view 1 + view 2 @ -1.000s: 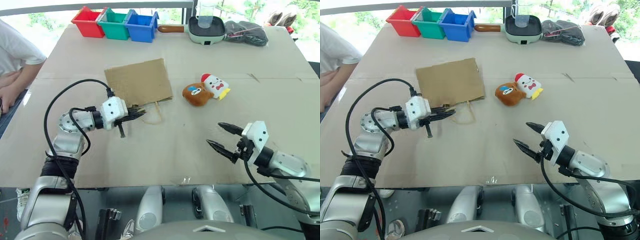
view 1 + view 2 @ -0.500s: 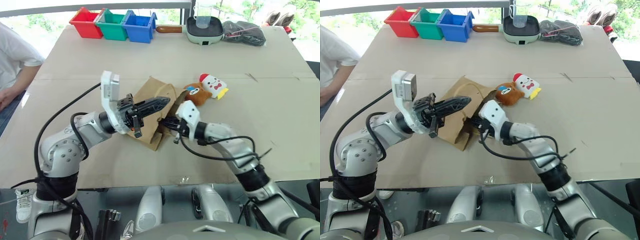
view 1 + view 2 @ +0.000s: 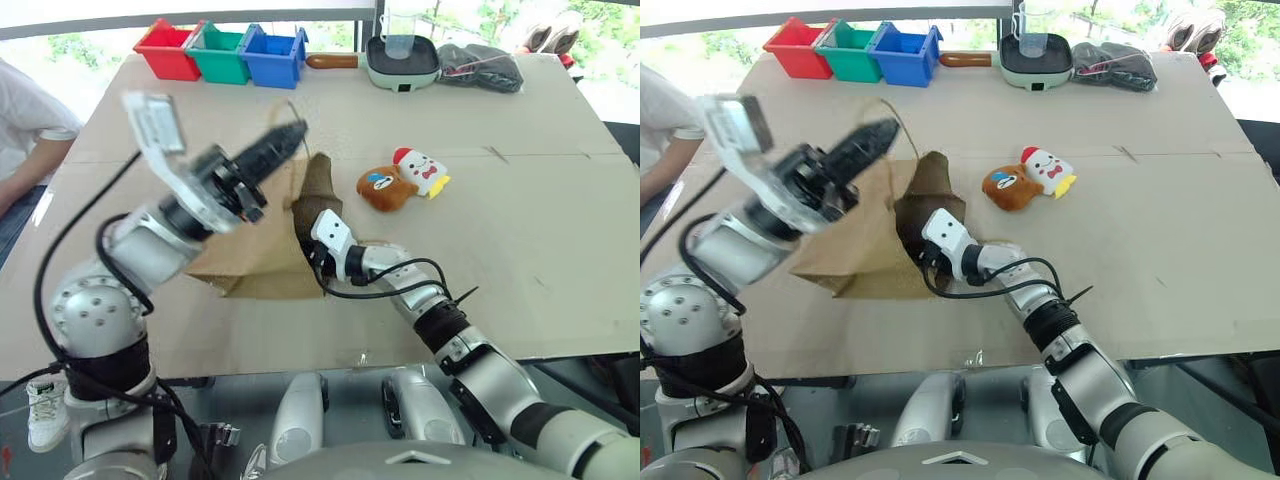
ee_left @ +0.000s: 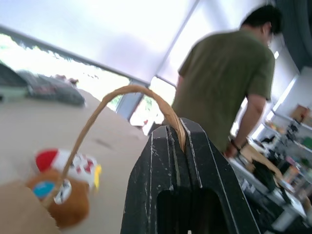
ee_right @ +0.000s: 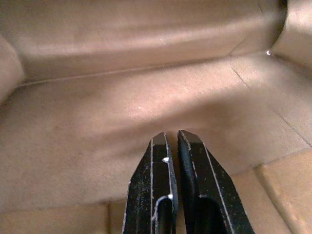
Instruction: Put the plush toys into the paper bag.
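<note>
The paper bag (image 3: pixel 255 240) lies near the middle of the table (image 3: pixel 520 250), a little toward its left side, its mouth turned toward the right edge. The left gripper (image 3: pixel 292 133) is clenched on one loop handle (image 4: pixel 122 97), holding the upper side of the mouth raised off the table. The right gripper (image 5: pixel 176 139) has its two fingers pressed together with nothing between them; it reaches into the bag's mouth, and past its white wrist the bag wall hides it from the head camera.

The two plush toys lie touching each other just right of the bag's mouth, toward the middle of the table: the brown toy (image 3: pixel 383 188) nearer the bag, the white toy (image 3: pixel 424 169) with the red cap on its far side. The table to the right of the toys and toward the near edge is open. Along the far edge stand a red bin (image 3: pixel 164 47), a green bin (image 3: pixel 218 50) and a blue bin (image 3: pixel 270 54), then a pan (image 3: pixel 402 58) and a dark bundle (image 3: pixel 483 66), possibly cloth.

A person's arm (image 3: pixel 30 130) is cut off at the left edge; the left wrist view has another person (image 4: pixel 229 78), blurred, beyond the table
</note>
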Robot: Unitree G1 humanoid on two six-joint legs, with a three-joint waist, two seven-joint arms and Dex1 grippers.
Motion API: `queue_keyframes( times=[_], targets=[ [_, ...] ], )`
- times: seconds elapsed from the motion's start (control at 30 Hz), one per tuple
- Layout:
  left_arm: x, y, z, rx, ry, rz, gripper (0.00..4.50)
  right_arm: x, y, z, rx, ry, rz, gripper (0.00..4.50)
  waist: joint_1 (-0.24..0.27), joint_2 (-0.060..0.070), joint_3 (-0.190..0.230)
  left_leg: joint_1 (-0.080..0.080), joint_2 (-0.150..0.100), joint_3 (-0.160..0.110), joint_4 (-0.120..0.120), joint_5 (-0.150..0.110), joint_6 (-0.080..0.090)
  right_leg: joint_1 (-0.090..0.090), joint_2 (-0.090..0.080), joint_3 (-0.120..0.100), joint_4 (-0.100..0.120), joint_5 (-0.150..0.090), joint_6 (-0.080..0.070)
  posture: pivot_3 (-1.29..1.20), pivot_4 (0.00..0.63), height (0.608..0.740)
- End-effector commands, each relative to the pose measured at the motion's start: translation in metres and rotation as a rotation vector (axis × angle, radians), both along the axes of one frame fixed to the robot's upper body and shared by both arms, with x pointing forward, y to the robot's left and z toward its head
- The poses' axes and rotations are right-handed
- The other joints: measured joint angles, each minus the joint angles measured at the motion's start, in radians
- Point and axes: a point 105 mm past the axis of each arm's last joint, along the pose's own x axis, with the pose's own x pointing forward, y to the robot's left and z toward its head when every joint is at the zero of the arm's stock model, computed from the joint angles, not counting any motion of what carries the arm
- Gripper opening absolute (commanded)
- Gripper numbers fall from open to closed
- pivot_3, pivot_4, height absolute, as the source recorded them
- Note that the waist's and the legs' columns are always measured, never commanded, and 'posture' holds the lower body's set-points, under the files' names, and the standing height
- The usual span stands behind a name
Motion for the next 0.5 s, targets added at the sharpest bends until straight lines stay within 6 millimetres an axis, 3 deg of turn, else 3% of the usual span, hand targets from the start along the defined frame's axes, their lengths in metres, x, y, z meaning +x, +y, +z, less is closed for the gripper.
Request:
queue_keyframes(
  times=[0.03,0.2,0.3,0.43,0.5],
  targets=[
    [0.002,0.024,0.018,-0.027,-0.046,0.11,0.0,-0.005,-0.005,-0.031,-0.106,0.039,-0.008,0.07,-0.001,0.0,0.0,0.001,0.0,0.0,0.0,0.0,0.0,0.001,0.0,0.0,0.0,0.0,0.0,0.0,0.15,0.74],
    [0.015,0.045,0.013,0.091,-0.099,0.328,0.0,0.016,-0.017,-0.034,-0.179,-0.012,-0.149,0.07,0.0,0.0,0.0,0.005,0.0,0.001,-0.001,0.0,0.0,0.004,0.0,0.001,0.0,0.0,0.0,0.0,0.15,0.74],
    [0.023,0.054,0.013,0.124,-0.151,0.465,0.0,0.021,-0.02,-0.034,-0.215,-0.05,-0.179,0.07,0.003,0.0,0.0,0.015,0.0,0.001,-0.003,0.0,0.0,0.014,0.0,0.001,-0.002,-0.001,-0.002,0.0,0.15,0.74],
    [0.022,0.051,0.005,0.224,-0.232,0.551,0.0,0.021,-0.017,-0.029,-0.208,-0.081,-0.189,0.07,0.003,-0.001,-0.001,0.016,0.0,0.001,-0.003,0.0,0.0,0.015,0.0,0.001,-0.002,-0.002,-0.002,0.0,0.15,0.74],
    [0.02,0.046,-0.002,0.244,-0.238,0.564,0.0,0.02,-0.013,-0.017,-0.144,-0.078,-0.182,0.07,0.004,-0.001,-0.001,0.016,0.0,0.001,-0.003,0.0,0.0,0.015,0.0,0.001,-0.002,-0.002,-0.002,0.0,0.15,0.74]
  ],
)
